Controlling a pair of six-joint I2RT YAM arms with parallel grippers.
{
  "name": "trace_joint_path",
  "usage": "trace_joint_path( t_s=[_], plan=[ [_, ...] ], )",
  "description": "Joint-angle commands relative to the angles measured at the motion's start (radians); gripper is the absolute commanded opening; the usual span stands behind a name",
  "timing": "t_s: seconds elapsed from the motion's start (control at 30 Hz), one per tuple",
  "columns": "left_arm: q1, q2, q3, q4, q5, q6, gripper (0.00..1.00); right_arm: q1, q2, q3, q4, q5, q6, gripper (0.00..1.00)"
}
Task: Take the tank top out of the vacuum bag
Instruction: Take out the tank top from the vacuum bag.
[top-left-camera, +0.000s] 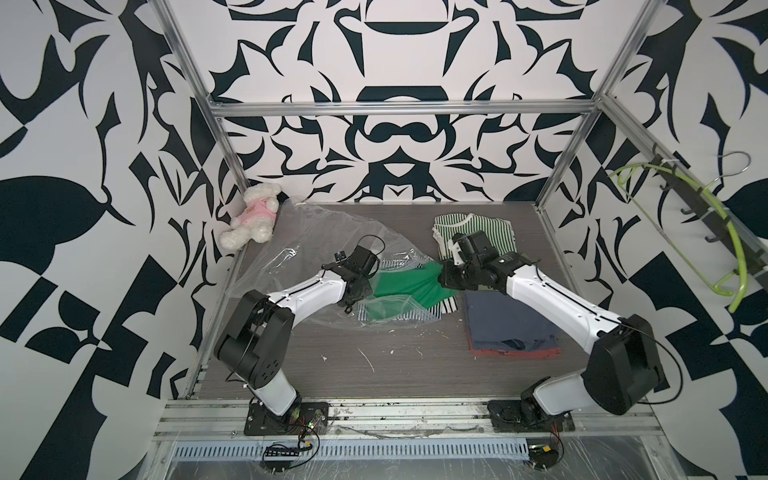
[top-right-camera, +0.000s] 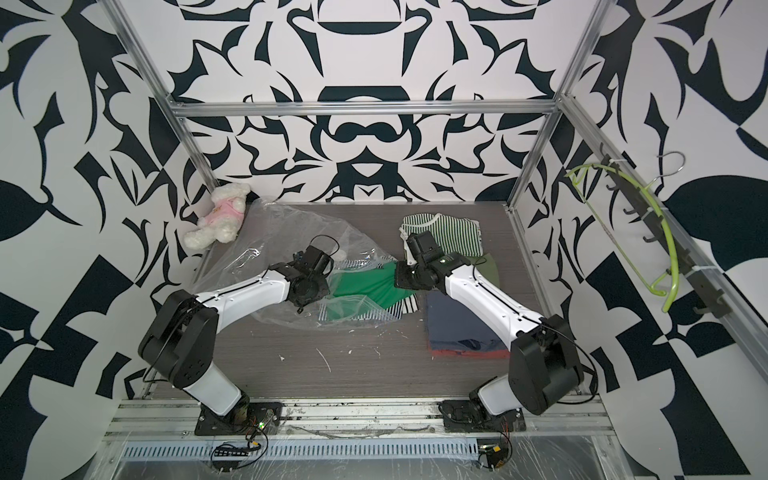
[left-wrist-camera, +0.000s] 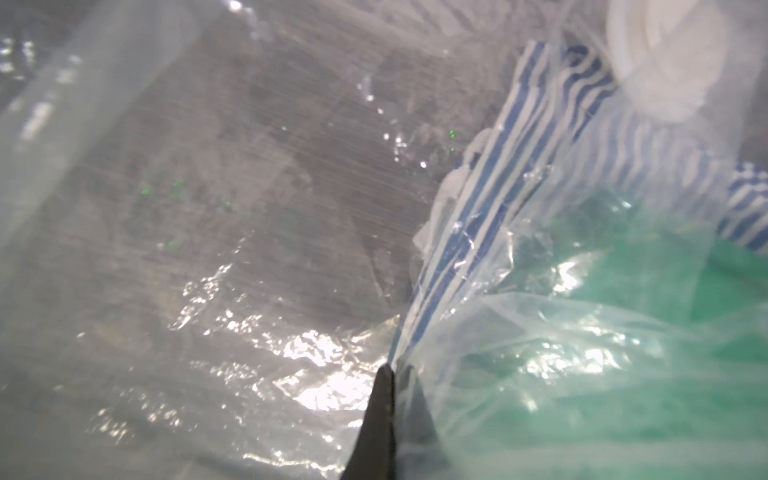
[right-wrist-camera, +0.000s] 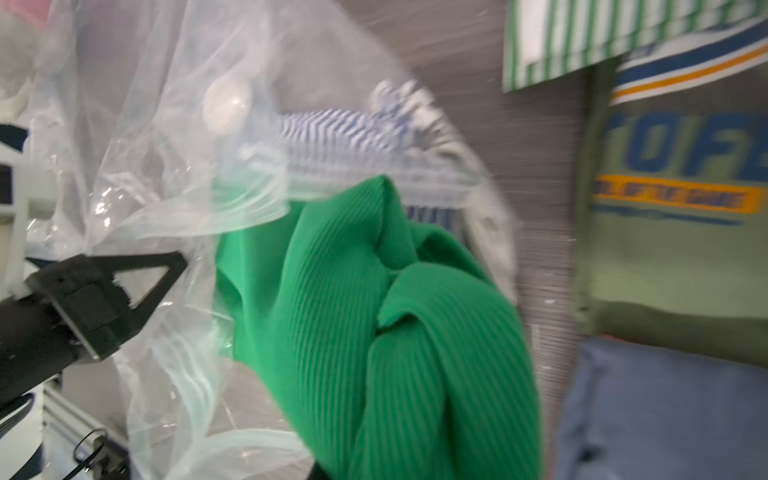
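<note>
Three black-and-white patterned walls around grey wood-grain tabletop

We find open bench along the near edge; the vacuum bag fills the left, folded blue clothes and a striped shirt the right.

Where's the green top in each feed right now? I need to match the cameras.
In a top view: green top at the scene's centre, partly out of the bag.
In a top view: same spot.
Left wrist: a green blur behind bag plastic.
Right wrist: bunched ribbed cloth filling the middle, close to the lens.
Shared landmark: the blue-striped cloth beside it.
</note>
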Motion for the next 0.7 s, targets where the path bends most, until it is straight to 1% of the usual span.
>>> trace_joint_path(
  t_s=[0.0, 0.23, 0.3, 0.4, 0.5, 0.67],
  plan=[
    [0.026, -0.029, -0.028, -0.061, -0.034, 0.006, 0.0, -0.049, -0.059, 0.057, -0.042, 0.038, -0.058, 0.0],
    [0.036, -0.005, -0.023, -0.052, -0.015, 0.011, 0.0, -0.142, -0.096, 0.096, -0.073, 0.082, -0.121, 0.0],
    [0.036, 0.002, -0.02, -0.05, -0.012, 0.01, 0.0, -0.146, -0.1, 0.118, -0.089, 0.136, -0.156, 0.0],
    [0.036, 0.005, -0.018, -0.051, -0.012, 0.012, 0.0, -0.15, -0.119, 0.131, -0.098, 0.268, -0.209, 0.0],
    [0.036, 0.014, -0.018, -0.043, -0.003, 0.011, 0.0, -0.184, -0.148, 0.089, -0.029, 0.348, -0.255, 0.0],
    [0.035, 0.023, -0.009, -0.043, 0.007, 0.01, 0.0, -0.27, -0.182, 0.025, 0.094, 0.409, -0.296, 0.0]
  ],
)
